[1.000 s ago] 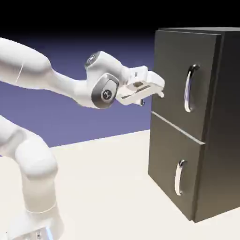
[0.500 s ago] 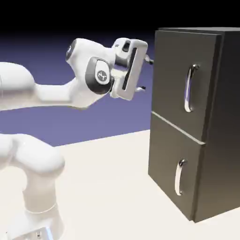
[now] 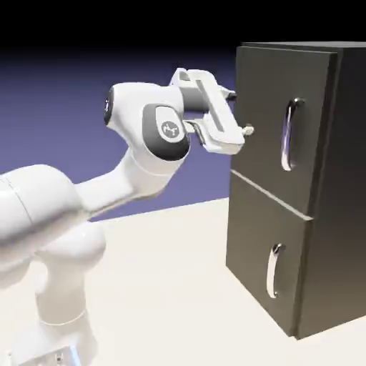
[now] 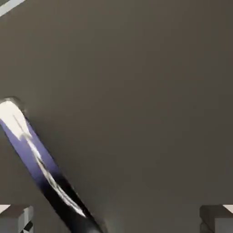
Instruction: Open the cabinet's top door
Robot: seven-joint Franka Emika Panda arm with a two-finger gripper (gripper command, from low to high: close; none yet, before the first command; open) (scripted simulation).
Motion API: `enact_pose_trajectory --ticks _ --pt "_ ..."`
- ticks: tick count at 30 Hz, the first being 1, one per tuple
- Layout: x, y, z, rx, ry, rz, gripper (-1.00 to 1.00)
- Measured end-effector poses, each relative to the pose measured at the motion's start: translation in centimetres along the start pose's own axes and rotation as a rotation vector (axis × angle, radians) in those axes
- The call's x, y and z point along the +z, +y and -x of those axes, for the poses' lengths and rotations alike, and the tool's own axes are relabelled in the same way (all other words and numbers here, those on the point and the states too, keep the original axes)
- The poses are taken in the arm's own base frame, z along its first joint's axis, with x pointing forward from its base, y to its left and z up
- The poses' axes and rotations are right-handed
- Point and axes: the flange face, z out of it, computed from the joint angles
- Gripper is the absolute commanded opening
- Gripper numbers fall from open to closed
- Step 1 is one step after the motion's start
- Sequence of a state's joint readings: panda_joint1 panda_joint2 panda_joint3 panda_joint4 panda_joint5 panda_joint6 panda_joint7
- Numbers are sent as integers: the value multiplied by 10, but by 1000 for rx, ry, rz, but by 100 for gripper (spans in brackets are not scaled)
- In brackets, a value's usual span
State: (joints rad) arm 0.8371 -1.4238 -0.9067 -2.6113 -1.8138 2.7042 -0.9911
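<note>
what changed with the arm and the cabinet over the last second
The arm swung and the hand rolled: the open fingers went from lying flat to standing at a slant, close to the top door. Nothing was grasped. The handle is untouched, both doors remain shut, and the cabinet has not moved.

Arm bent, pincer [image 3: 239,112] wide apart
</note>
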Motion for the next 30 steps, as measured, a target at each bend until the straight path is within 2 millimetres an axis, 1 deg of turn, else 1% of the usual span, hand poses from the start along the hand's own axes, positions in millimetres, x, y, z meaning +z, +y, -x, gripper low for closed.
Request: enact_pose_trajectory --ticks 5,10,11,15,16,18,22,28,30 --pt "20 -28 12 -250 -33 44 0" --pt "46 -58 13 -480 -68 70 0" --pt "46 -58 13 -480 -68 70 0" --pt "89 -54 16 -479 -68 70 0" --pt "96 -54 16 -480 -68 70 -100" --pt "96 -54 16 -480 -68 70 -100" --pt "62 -50 -5 -473 -179 3 -100" --pt "16 -42 -45 -459 -348 -99 -100" --pt "13 -42 -49 -457 -373 -103 -100"
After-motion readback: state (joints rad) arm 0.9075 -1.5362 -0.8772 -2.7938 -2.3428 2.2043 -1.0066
